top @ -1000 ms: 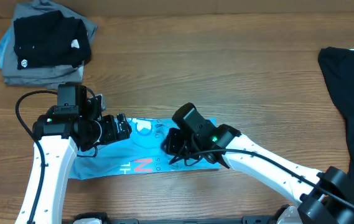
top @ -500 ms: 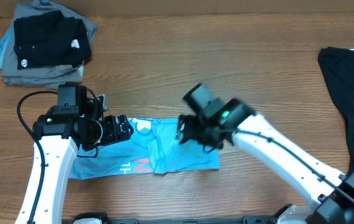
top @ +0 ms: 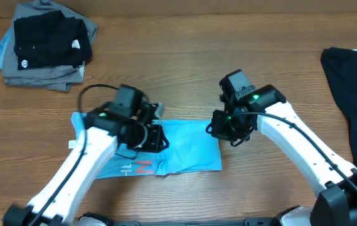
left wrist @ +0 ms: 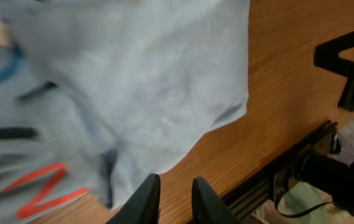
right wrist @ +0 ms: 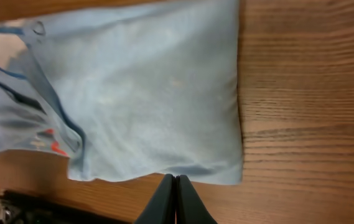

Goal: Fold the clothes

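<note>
Overhead: the light blue T-shirt point(top: 191, 147) lies flat as a folded band at the table's point(top: 228, 63) 6 o'clock side, red-orange mark toward its 7 o'clock corner. The left gripper point(top: 156, 138) sits over the shirt's middle, the right gripper point(top: 219, 129) at its 2 o'clock corner. A stack of dark and grey garments point(top: 46, 41) occupies 10 o'clock; black cloth point(top: 347, 94) lies at 3 o'clock. Left wrist: fingers point(left wrist: 145, 199) stand narrowly apart, wood showing between them, nothing gripped. Right wrist: fingers point(right wrist: 167, 199) are pressed together, empty, at the shirt's near edge.
</note>
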`<state>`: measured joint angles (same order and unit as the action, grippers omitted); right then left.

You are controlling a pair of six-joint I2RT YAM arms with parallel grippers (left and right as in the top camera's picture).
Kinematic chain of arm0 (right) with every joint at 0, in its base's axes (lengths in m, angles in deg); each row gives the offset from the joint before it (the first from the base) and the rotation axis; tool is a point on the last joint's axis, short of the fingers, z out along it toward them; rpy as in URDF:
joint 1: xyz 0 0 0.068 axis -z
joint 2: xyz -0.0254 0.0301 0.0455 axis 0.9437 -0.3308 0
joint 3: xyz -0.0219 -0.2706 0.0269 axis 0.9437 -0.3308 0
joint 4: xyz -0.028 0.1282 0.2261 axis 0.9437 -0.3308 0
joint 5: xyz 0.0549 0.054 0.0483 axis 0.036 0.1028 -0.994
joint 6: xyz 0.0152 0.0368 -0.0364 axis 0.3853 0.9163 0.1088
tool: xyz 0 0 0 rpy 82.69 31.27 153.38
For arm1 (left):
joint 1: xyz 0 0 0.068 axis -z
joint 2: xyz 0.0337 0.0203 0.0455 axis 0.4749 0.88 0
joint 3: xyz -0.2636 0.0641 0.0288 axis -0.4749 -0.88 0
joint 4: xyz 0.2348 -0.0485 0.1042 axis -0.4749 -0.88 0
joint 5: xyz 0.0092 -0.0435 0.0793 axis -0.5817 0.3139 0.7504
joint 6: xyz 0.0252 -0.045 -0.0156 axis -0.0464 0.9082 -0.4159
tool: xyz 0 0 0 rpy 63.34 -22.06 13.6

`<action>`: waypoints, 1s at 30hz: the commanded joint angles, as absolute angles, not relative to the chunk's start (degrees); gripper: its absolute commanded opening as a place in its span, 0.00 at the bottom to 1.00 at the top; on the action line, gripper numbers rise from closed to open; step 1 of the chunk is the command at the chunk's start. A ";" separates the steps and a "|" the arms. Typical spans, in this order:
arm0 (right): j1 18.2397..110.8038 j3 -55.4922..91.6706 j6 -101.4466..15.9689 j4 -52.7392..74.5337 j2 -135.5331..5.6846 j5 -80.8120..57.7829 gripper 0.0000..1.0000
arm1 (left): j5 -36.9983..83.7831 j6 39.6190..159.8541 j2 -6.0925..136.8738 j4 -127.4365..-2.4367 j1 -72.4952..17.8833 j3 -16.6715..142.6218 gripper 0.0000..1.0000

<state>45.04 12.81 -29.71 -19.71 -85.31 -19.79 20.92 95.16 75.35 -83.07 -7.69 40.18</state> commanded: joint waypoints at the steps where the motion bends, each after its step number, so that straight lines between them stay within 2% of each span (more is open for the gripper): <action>1: 44.88 8.22 -31.61 -17.81 -86.22 -22.78 0.04 | 20.03 99.16 81.31 -82.21 -4.94 40.94 0.18; 4: 44.88 4.29 -32.79 -14.49 -86.68 -26.69 0.04 | 19.92 99.51 86.52 -81.56 -4.80 40.94 0.13; 16: 46.35 -3.12 -34.13 -9.07 -92.58 -27.35 0.04 | 24.99 97.98 99.59 -81.21 -5.02 40.94 0.17; 22: 48.51 -3.14 -34.56 -9.31 -96.61 -22.54 0.04 | 27.65 98.00 102.27 -81.23 -8.17 40.94 0.16; 30: 54.06 -3.65 -32.18 -11.69 -96.82 -15.57 0.04 | 30.43 95.35 102.27 -81.01 -14.07 40.99 0.21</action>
<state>51.90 -2.66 -33.19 -11.41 -95.80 -23.22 21.73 97.76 100.04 -81.80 -11.30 40.83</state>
